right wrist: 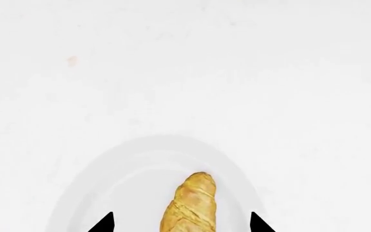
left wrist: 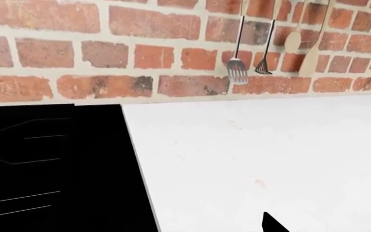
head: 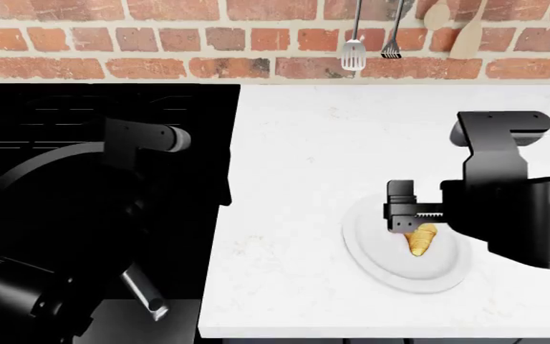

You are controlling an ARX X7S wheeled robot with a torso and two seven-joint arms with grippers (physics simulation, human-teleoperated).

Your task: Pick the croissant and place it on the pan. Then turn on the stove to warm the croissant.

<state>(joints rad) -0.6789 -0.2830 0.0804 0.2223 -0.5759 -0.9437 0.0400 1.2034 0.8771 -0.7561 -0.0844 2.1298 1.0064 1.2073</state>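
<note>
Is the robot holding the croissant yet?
No. The right gripper is open with a finger on each side of the croissant, which lies on the plate. The left gripper isn't clearly visible.

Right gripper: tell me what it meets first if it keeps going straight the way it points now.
Most likely the croissant, which lies between the open fingertips of the right gripper in the wrist view, on the white plate. How much gap remains is unclear.

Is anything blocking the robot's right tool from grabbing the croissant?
Nothing visible is. The right tool hangs just over the croissant, which lies alone on the white plate. In the right wrist view, its two fingertips sit on either side of the croissant with only bare plate between them.
</note>
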